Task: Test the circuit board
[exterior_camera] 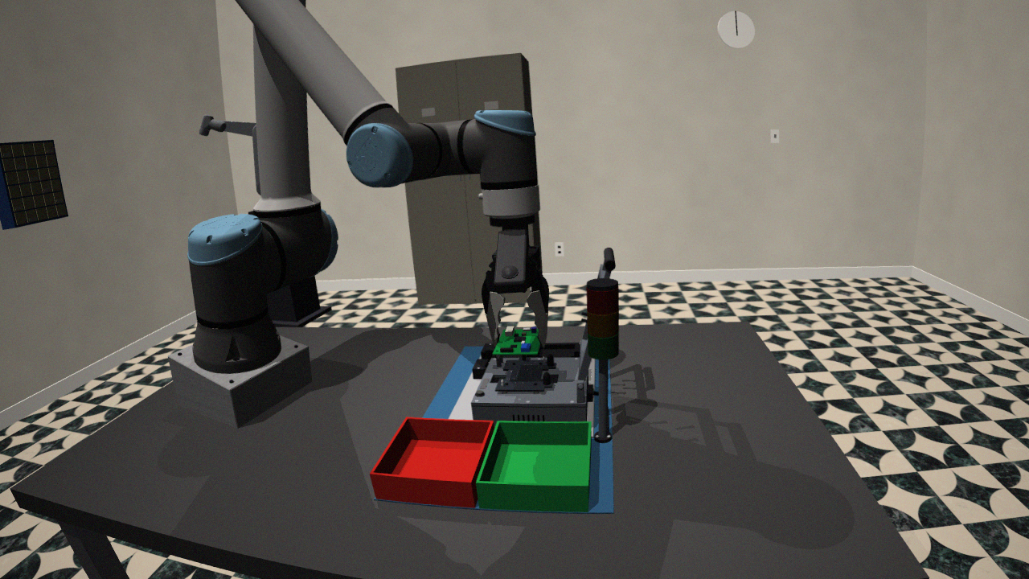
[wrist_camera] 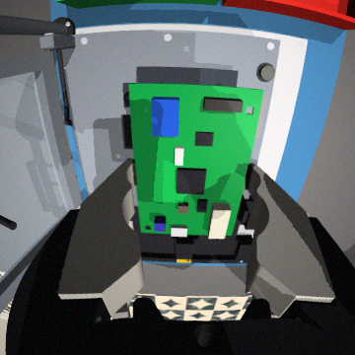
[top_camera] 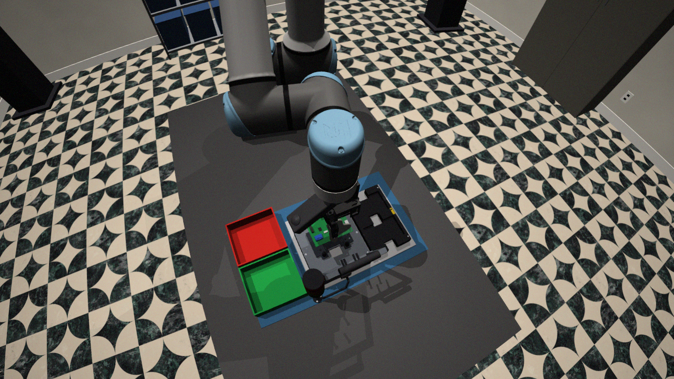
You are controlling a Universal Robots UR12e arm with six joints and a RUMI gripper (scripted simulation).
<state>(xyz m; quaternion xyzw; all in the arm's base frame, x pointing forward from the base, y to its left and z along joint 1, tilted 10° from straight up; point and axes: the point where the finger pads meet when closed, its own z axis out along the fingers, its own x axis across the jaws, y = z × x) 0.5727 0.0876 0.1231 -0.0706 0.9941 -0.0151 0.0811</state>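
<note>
The fingers (top_camera: pixel 333 227) (exterior_camera: pixel 494 317) stand partway open, one at each long side of the circuit board (top_camera: pixel 316 230) (exterior_camera: pixel 513 345) (wrist_camera: pixel 168 182), and grip it between them. The board is component side up, roughly level, and raised over the far part of the tester (top_camera: pixel 310 254) (exterior_camera: pixel 528 393) (wrist_camera: pixel 104 59); it is not seated. In the exterior view the black nest (exterior_camera: pixel 528 371) lies below and nearer than the board.

The wrist view alone gives the board's full layout: a blue block (wrist_camera: pixel 165 116) at the end toward the bins, a pale connector (wrist_camera: pixel 219 222) at the opposite end, and dark chips between. The exterior view shows the gap beneath the board and the signal light (top_camera: pixel 313 280) (exterior_camera: pixel 603 317) upright at right, its bands dull. There the red bin (top_camera: pixel 256 235) (exterior_camera: pixel 424 487) (wrist_camera: pixel 296 10) is near left, with the green bin (top_camera: pixel 275 282) (exterior_camera: pixel 532 496) (wrist_camera: pixel 123 2) just beside it on the right. The top view best shows the black tray (top_camera: pixel 367 223) (exterior_camera: pixel 568 351) at the tester's far end. The lid (wrist_camera: pixel 30 148) stands open.

The arm covers part of the board from above. The lid is edge-on in the exterior view and cut off in the wrist view. Board holes cannot be made out, nor can contact at the fingertips be seen clearly.
</note>
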